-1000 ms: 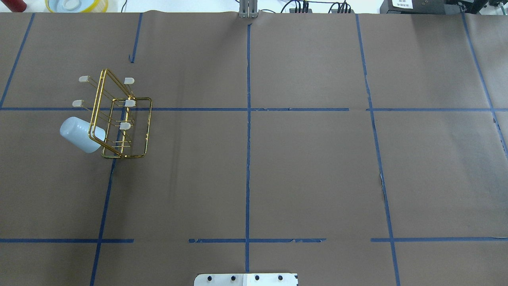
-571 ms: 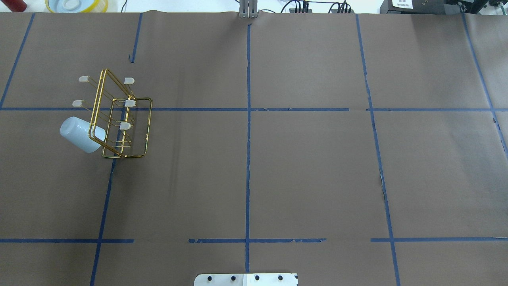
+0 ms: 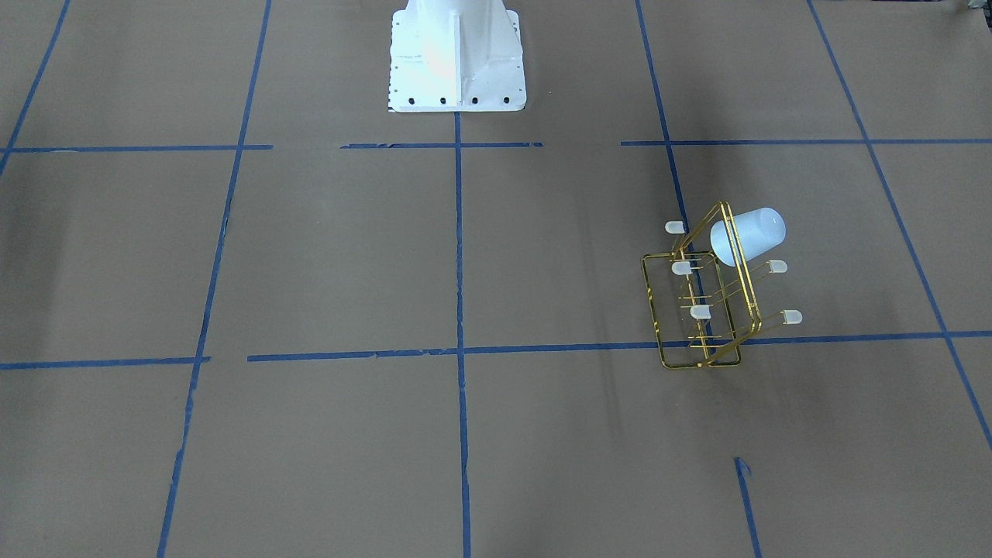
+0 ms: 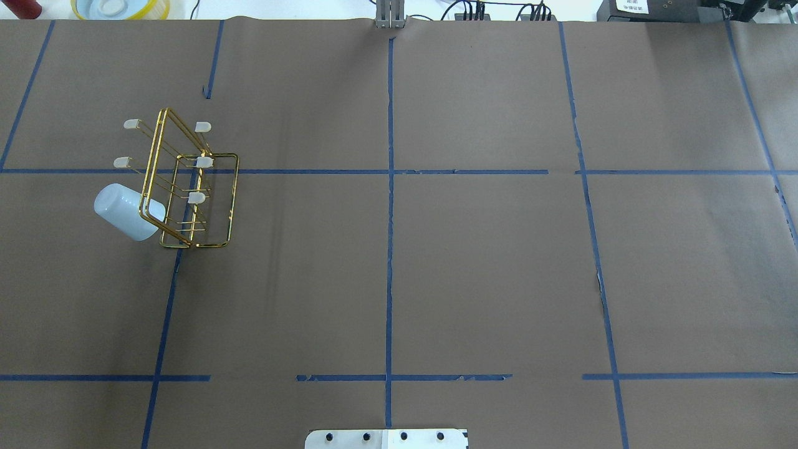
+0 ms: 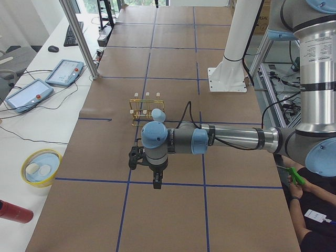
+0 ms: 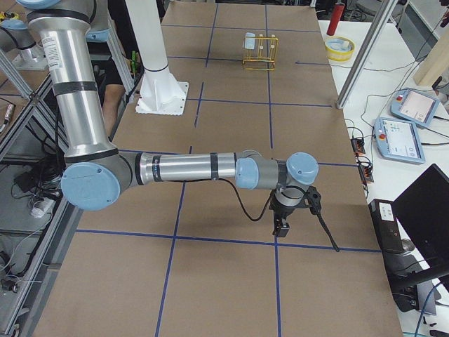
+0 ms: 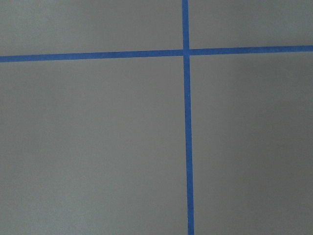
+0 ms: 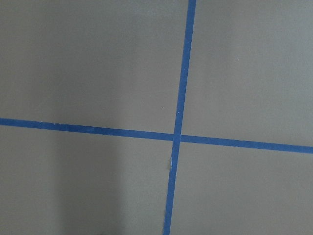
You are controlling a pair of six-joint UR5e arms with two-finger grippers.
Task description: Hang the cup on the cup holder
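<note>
**A:** Where do we have the cup [image 4: 124, 211]?

**B:** Mouth-first over an end prong of the cup holder [image 4: 232, 199], tilted. We judge the slant holds it there.

**A:** And our grippers?

**B:** The left gripper [image 5: 156, 177] and the right gripper [image 6: 280, 223] hang over the bare table [image 4: 499, 280], well apart from the rack. We cannot tell whether either is parted.

Silver tubes w/ pale-blue joint caps were noted on left arm [image 5: 236, 137] & right arm [image 6: 182, 167]; blk left gripper [image 5: 156, 184]; white bolted base [image 3: 456, 54].
</note>
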